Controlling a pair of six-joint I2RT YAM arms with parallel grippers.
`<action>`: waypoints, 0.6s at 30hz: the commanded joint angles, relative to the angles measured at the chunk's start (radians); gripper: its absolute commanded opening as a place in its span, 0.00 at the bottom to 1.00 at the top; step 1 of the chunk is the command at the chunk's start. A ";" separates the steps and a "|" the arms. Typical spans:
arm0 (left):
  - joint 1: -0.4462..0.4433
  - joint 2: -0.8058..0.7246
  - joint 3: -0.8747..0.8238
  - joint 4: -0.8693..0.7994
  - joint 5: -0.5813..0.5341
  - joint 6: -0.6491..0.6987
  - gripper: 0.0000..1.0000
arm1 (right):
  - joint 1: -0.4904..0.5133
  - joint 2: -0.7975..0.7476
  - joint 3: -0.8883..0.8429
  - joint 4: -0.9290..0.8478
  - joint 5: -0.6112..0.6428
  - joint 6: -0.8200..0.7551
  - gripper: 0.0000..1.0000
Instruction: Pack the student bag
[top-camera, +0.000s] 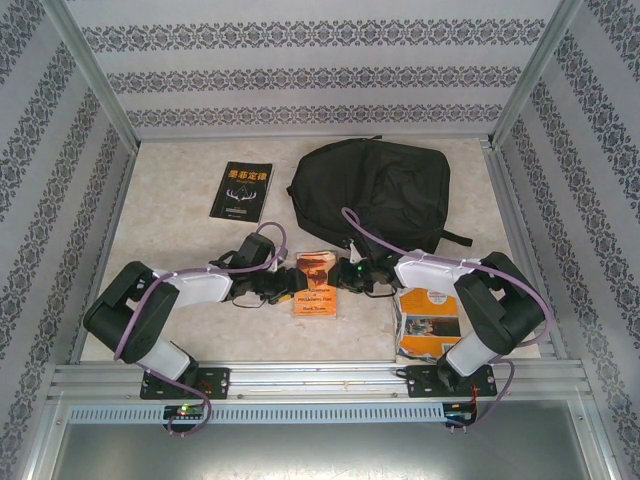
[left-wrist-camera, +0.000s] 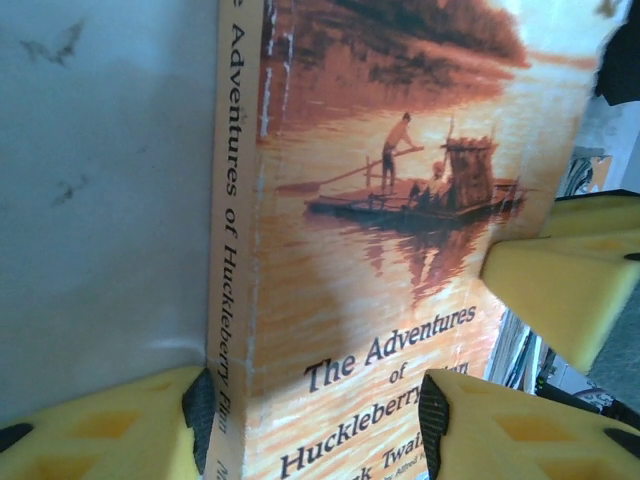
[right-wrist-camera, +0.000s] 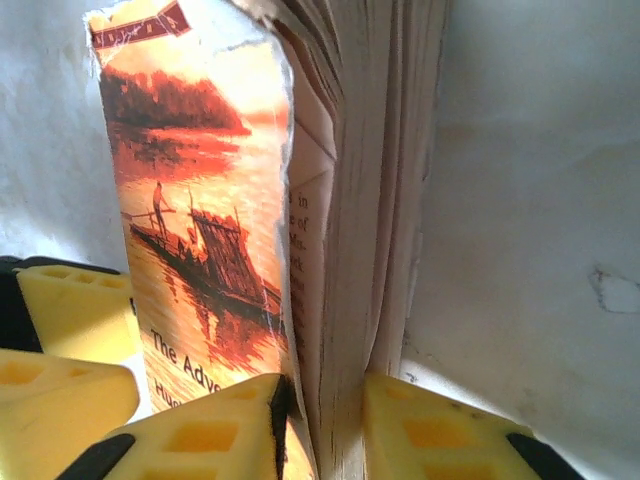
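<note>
The student bag (top-camera: 375, 190), a large black backpack, lies at the back of the table, right of centre. An orange paperback (top-camera: 314, 283) lies in front of it, between my two grippers. My left gripper (top-camera: 288, 292) is at the book's spine side. In the left wrist view its jaws (left-wrist-camera: 315, 405) stand open around the spine edge (left-wrist-camera: 228, 260), one pad against the spine and the other over the front cover. My right gripper (top-camera: 346, 275) is at the page side. The right wrist view shows it (right-wrist-camera: 325, 405) closing on the book's page edge (right-wrist-camera: 350, 200).
A black-covered book (top-camera: 241, 190) lies at the back left. Another orange and white book (top-camera: 428, 320) lies under my right arm near the front edge. Patterned walls and a metal frame enclose the table.
</note>
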 joint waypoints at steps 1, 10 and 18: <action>-0.003 0.020 0.019 0.059 0.010 0.012 0.56 | 0.013 -0.014 0.031 0.019 -0.035 0.003 0.23; -0.004 0.033 0.021 0.066 0.020 0.012 0.53 | 0.022 -0.049 0.043 -0.001 -0.104 0.008 0.22; -0.003 0.049 0.030 0.073 0.025 0.016 0.52 | 0.035 0.012 0.060 0.023 -0.161 -0.001 0.26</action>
